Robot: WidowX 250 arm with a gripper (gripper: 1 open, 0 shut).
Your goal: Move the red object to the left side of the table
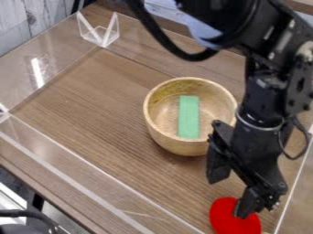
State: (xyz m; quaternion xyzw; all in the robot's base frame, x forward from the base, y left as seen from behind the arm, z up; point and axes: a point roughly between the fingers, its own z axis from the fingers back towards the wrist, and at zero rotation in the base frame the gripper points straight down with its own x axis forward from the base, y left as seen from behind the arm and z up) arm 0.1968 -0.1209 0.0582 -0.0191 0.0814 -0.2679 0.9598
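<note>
Item: red object (232, 218). You find it at the near right edge of the counter (98, 101), low in the view and partly cut off by the frame. It is small, matte and rounded, and its leafy end is not visible from here. It rests on the wood, not lifted.

Item: tool (254, 203). It points straight down partly over the red object, one tip overlapping it in view and the other off it, over bare wood. The jaws stand spread; nothing is clasped between them. The tool sits slightly toward the right side of the object rather than centred, as far as you can judge.

Item: bowl (171, 114). Wooden, near the middle of the counter, up and left of the red object and apart from it. A flat green block (188, 116) lies inside.

Item: acrylic walls (49, 164). Low and clear, edging the counter.

Risks, in your judgement:
- An off-centre closing may squeeze the rounded object out sideways, and it may roll toward the near edge or out of view.
- Pressing down too far may pin or skid it instead of seating it.
- The way left runs past the bowl; a low carry may clip its rim.
- A weak hold may drop the object mid-carry.
</note>
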